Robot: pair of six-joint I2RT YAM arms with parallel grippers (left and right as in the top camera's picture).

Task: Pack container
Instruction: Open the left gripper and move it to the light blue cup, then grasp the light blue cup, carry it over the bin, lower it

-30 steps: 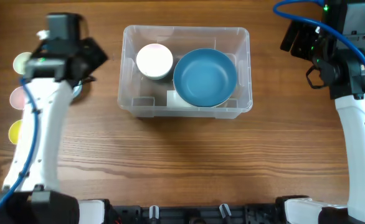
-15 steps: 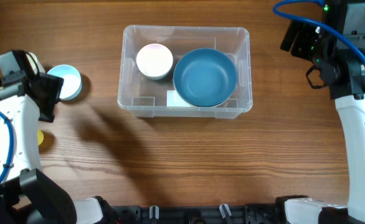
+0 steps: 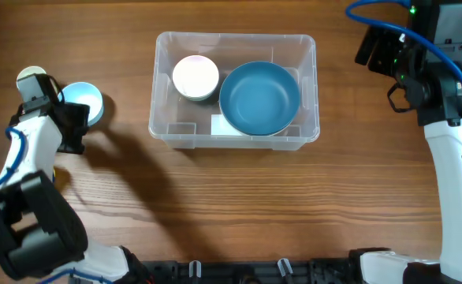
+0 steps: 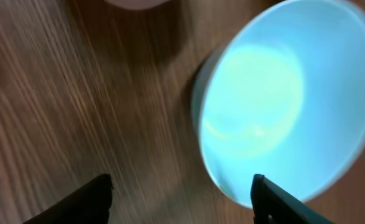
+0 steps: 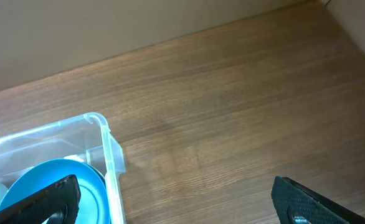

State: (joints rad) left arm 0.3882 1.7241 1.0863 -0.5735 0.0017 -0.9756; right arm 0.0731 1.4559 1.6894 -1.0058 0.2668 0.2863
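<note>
The clear plastic container (image 3: 235, 35) stands at the table's back centre. It holds a large blue bowl (image 3: 259, 98) and a small white bowl (image 3: 195, 76). A small light blue bowl (image 3: 87, 102) sits on the table left of the container. My left gripper (image 3: 72, 125) is open and empty, low beside this bowl. In the left wrist view the bowl (image 4: 282, 93) fills the upper right, its near rim just ahead of the open fingers (image 4: 182, 199). My right gripper (image 3: 379, 49) is open and empty, held high to the right of the container (image 5: 111, 146).
A cream-coloured round piece (image 3: 31, 76) lies at the far left, behind my left arm. A yellow piece (image 3: 52, 171) peeks out beside that arm. The pale edge of another round piece (image 4: 136, 2) shows at the top of the left wrist view.
My left arm has come down and towards the front of the table. Its gripper now sits low beside the light blue bowl. The right arm has not moved.
</note>
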